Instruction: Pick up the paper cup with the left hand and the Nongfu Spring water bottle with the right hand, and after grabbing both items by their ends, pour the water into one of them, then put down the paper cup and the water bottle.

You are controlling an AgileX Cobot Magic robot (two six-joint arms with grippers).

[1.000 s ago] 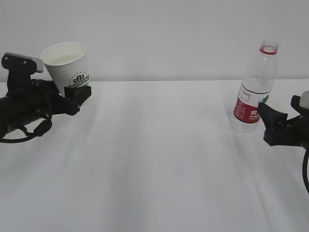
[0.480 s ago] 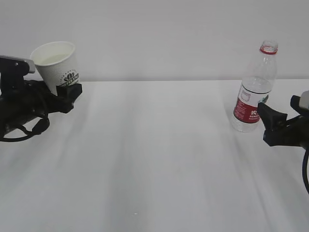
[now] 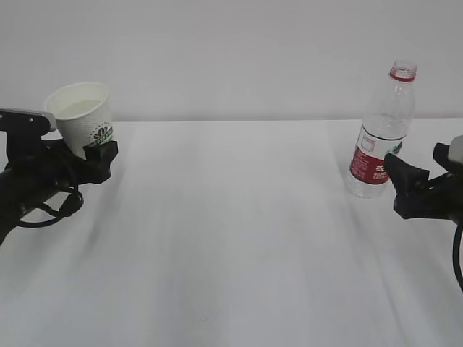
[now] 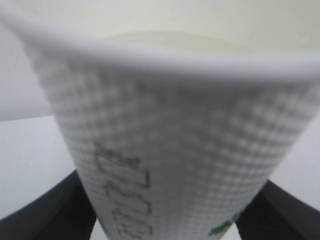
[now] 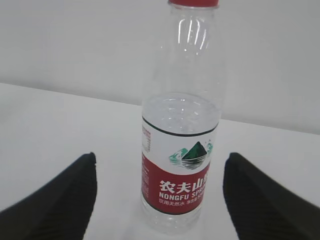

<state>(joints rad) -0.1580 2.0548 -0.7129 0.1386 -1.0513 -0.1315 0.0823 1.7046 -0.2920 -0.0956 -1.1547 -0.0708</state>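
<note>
white table (image 3: 239,238) bears the nongfu spring water bottle (image 3: 381,137) upright at far right (cap off). right hand (image 3: 405,189) sits just beside it, jaws spread, bottle standing free between them. at far left, left hand (image 3: 90,155) clamps the paper cup (image 3: 83,116), tilted, by its lower end.

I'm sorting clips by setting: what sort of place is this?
Probably a robot test bench, not a home: a bare white table against a plain wall, holding only a paper cup, a water bottle and two black robot arms.
</note>
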